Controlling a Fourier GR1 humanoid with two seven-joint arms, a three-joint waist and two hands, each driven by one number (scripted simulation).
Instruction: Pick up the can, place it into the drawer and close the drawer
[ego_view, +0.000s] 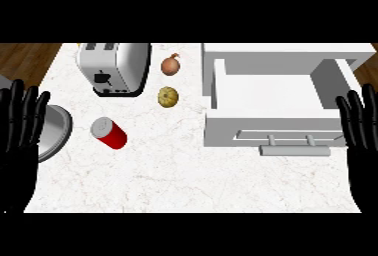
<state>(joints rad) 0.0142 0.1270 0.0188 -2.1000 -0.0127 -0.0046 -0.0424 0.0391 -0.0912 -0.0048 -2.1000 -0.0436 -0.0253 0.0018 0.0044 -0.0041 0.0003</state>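
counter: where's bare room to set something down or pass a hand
The near counter, in front of the red can and the open drawer, is bare. Crowded at the back left: toaster, onion and a round yellow-brown item.

Left hand (18, 125): black, open, fingers straight and pointing up, close together, at the view's left edge. Holds nothing. Right hand (359, 125): black, open, fingers straight and pointing up, at the view's right edge. Holds nothing. Both hands level with each other, well apart.
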